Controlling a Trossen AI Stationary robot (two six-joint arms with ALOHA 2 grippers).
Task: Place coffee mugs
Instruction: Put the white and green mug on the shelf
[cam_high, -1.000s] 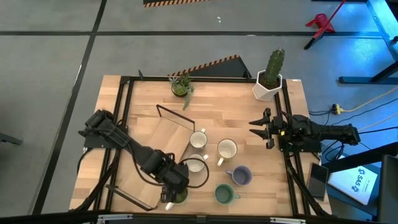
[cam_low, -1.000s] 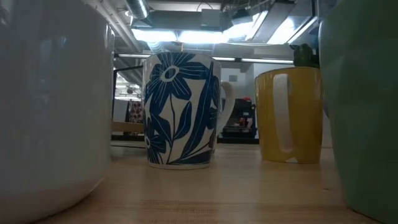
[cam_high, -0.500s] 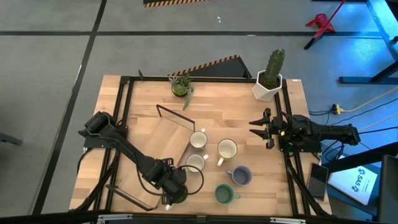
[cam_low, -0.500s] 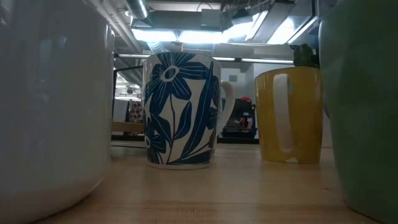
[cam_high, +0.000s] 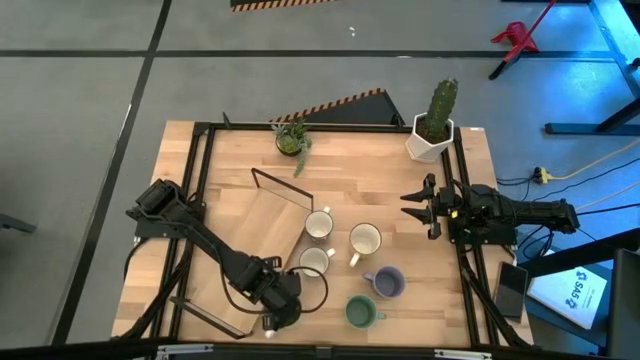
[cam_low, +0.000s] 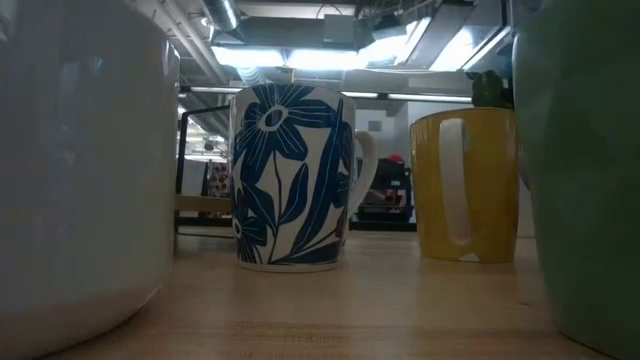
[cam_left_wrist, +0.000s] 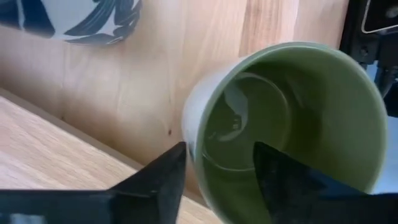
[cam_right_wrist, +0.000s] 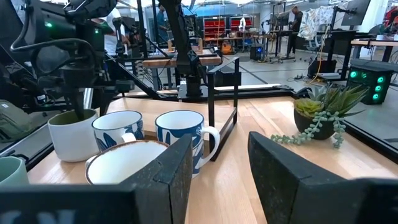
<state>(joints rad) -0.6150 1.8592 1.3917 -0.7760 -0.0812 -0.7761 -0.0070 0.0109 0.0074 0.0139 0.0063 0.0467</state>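
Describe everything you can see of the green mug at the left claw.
The green mug is round, glossy and ceramic-looking, pale olive inside, and empty. It stands upright on the wooden table, apart from a blue-patterned mug. Its handle shows just beside the left claw. The left claw straddles its wall, one finger inside and one outside, not closed on it.

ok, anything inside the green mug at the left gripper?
Nothing visible: the green mug shows a bare glossy interior. The left gripper has one of its fingers inside, covering part of the inner wall.

Left tool (cam_high: 283, 317) low at table's near edge, fingers parted. Right tool (cam_high: 412, 208) parked right, fingers parted.
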